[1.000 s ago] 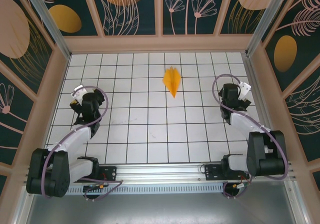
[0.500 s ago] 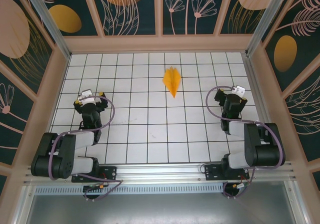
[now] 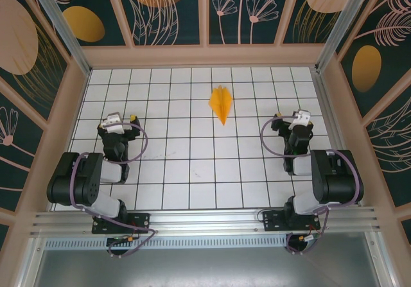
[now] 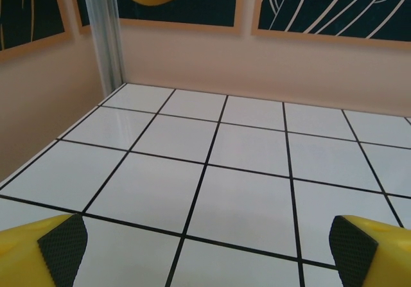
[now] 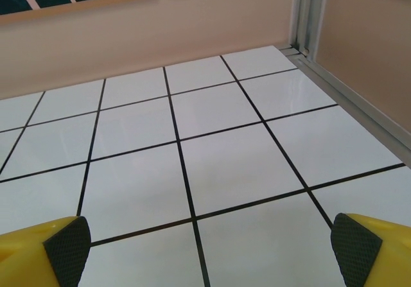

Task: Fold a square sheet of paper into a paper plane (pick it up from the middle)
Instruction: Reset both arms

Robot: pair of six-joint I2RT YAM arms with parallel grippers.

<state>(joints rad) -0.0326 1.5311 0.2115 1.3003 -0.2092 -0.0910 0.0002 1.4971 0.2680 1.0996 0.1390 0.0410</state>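
Note:
The square sheet of paper lies folded into an orange-yellow paper plane [image 3: 221, 104], a narrow dart with a centre crease and its point toward the near side, on the white grid table's far middle. My left gripper [image 3: 117, 121] is well to its left and nearer the front, open, with nothing between its yellow fingers [image 4: 38, 248]. Over bare tiles my left gripper [image 4: 207, 248] faces the back wall. To the plane's right and also nearer the front, my right gripper [image 3: 290, 120] stands open and empty, as the right gripper [image 5: 209, 252] shows, its black pads [image 5: 352, 252] wide apart.
Patterned walls enclose the table [image 3: 192, 171] on three sides. Aluminium corner posts [image 4: 106, 36] [image 5: 308, 14] stand at the back corners. Both arms are folded back near their bases at the front rail [image 3: 205, 219].
Both arms have shifted slightly inward, and the grippers have turned to face the back wall. Both stayed open. The paper plane has not moved.

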